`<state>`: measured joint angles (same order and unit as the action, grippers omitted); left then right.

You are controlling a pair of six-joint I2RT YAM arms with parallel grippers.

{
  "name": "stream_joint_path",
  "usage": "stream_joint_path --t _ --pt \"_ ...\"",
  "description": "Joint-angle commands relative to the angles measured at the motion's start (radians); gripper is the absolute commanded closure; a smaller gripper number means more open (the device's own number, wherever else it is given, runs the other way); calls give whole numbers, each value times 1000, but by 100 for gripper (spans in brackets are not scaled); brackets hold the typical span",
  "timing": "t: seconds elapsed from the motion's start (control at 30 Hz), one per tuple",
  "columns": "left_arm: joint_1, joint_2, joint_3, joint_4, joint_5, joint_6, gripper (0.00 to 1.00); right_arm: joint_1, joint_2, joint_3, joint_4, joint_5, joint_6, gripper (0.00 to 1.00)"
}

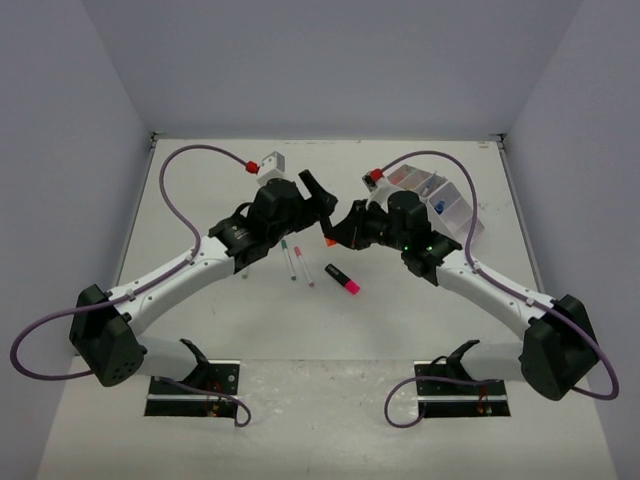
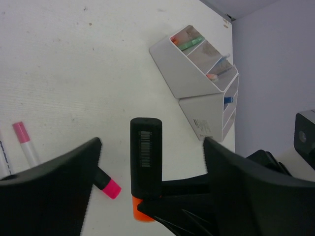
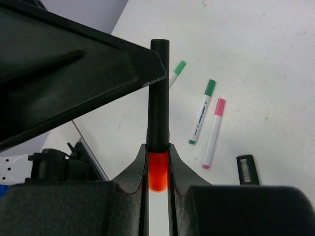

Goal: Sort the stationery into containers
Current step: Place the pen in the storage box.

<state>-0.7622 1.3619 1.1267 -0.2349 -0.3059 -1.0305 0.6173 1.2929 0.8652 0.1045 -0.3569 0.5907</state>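
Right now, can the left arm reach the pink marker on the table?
Probably yes: the left hand is open and the pink marker lies uncovered nearby. The right hand, gripping an orange marker, crowds it a bit.

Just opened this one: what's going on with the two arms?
The right claw is clamped on the orange end of a black marker, holding it up between the arms. The left claw stands open around the marker's barrel without touching it, so it looks like a hand-off. A few pens and a pink-tipped marker lie on the table; the white organizer already holds some items.
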Motion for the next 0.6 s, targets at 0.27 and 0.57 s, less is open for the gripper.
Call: stream_joint_path --t 0.27,0.57 --pt "-11 -92 145 -152 -180 252 0 -205 -369 -148 -341 197 146 100" --pt "-11 -180 47 -171 -119 327 0 -655 -454 -157 -493 170 69 100"
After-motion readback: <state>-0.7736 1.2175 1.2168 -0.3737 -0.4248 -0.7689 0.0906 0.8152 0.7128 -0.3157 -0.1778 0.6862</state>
